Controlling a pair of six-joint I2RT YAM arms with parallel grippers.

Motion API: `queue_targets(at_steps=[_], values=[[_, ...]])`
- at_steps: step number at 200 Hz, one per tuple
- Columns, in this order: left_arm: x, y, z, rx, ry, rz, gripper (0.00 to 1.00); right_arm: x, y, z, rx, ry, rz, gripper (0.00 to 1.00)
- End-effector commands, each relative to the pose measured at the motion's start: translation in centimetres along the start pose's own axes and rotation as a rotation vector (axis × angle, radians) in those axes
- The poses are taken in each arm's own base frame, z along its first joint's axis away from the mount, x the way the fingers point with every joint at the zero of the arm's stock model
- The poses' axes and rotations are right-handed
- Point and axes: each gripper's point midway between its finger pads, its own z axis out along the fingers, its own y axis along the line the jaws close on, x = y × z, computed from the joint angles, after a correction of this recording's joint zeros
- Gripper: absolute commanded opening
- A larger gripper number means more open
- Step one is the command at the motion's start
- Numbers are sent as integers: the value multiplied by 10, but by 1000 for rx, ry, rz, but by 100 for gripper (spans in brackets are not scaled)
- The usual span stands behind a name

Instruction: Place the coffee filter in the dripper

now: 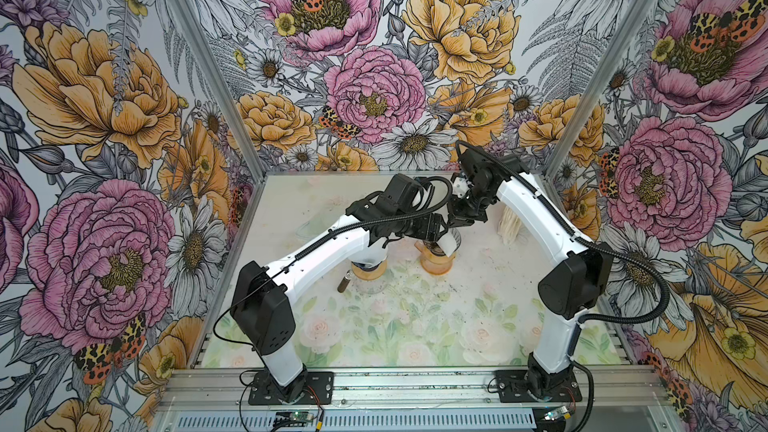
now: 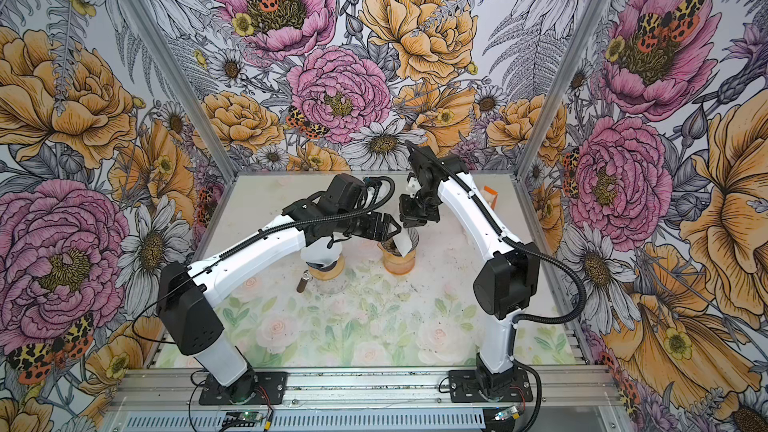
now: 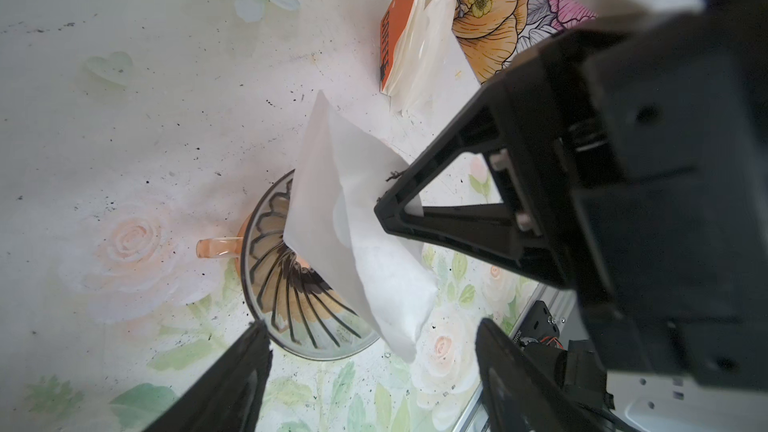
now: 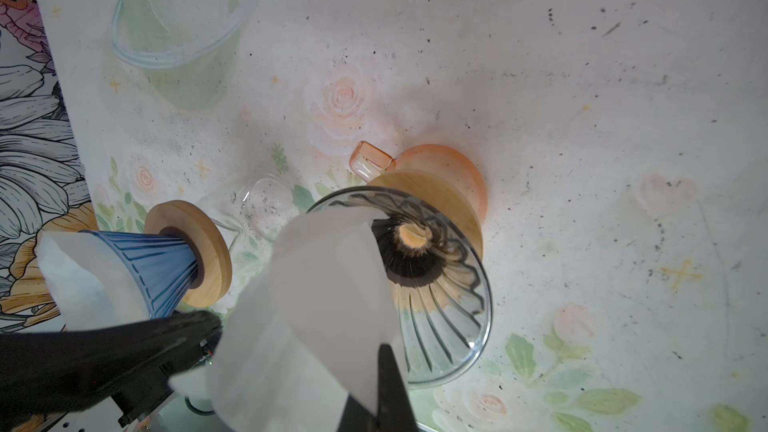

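Observation:
The coffee filter (image 3: pixel 353 209), a white folded paper cone, hangs tilted over one side of the clear ribbed glass dripper (image 3: pixel 291 305). My right gripper (image 4: pixel 382 351) is shut on the filter's edge, and the filter (image 4: pixel 316 292) covers part of the dripper (image 4: pixel 449 305). The dripper stands on a wooden collar atop an orange glass mug (image 4: pixel 457 168). My left gripper (image 3: pixel 372 328) is open beside the dripper, with the filter's lower corner hanging between its fingers, apart from both. In both top views the two grippers (image 1: pixel 440 226) (image 2: pixel 409 222) meet above the mug (image 2: pixel 397 263).
A blue dripper (image 4: pixel 158 268) with a filter in it sits on a glass carafe to the left of the mug. An orange filter pack (image 3: pixel 399 35) with loose filters lies at the back right. A clear cup (image 4: pixel 178 22) and a small brown cylinder (image 1: pixel 344 284) lie nearby.

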Motion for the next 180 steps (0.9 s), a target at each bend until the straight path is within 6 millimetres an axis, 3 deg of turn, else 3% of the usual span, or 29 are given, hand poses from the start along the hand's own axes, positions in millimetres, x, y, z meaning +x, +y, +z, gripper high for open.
queue_targets(at_steps=[1, 73, 180], values=[[-6, 8, 0, -37, -4, -30, 74, -2, 6, -9, -8, -40, -11, 0], [-10, 28, 6, -96, -5, -79, 64, 2, 8, -17, -14, -58, -18, 0], [-5, 41, 15, -130, 25, -100, 55, 11, -11, -16, 70, -59, 4, 3]])
